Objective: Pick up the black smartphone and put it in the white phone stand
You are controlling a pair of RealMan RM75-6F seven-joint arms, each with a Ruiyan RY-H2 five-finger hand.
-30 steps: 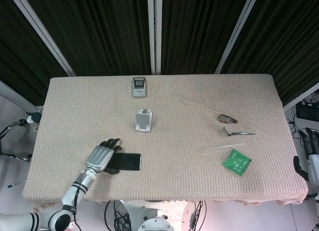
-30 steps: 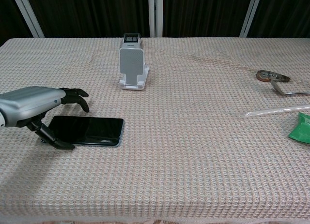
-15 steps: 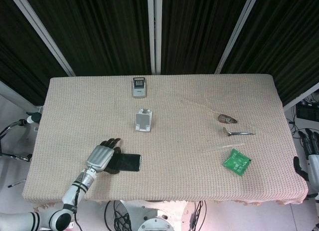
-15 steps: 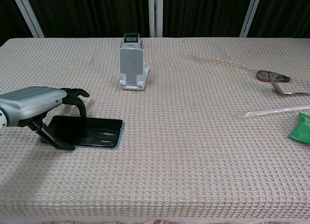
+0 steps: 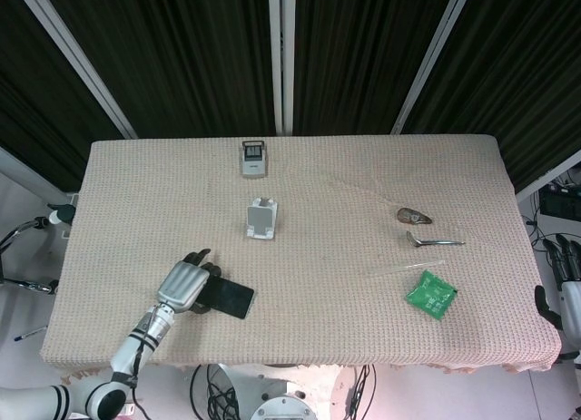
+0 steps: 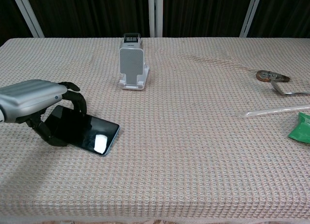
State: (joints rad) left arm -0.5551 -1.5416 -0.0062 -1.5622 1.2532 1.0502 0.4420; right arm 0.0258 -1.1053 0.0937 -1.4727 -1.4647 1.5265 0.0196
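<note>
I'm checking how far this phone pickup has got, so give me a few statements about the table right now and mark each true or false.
1. The left hand grips the black smartphone. True.
2. The smartphone already sits in the white phone stand. False: the stand holds nothing, and the phone is near the table's front left.
3. The phone lies flat on the cloth. False: its gripped end is tilted up, and its screen catches a glare.
4. A green packet lies on the right side of the table. True.
5. The right hand rests on the spoon. False: it hangs off the table's right edge.
</note>
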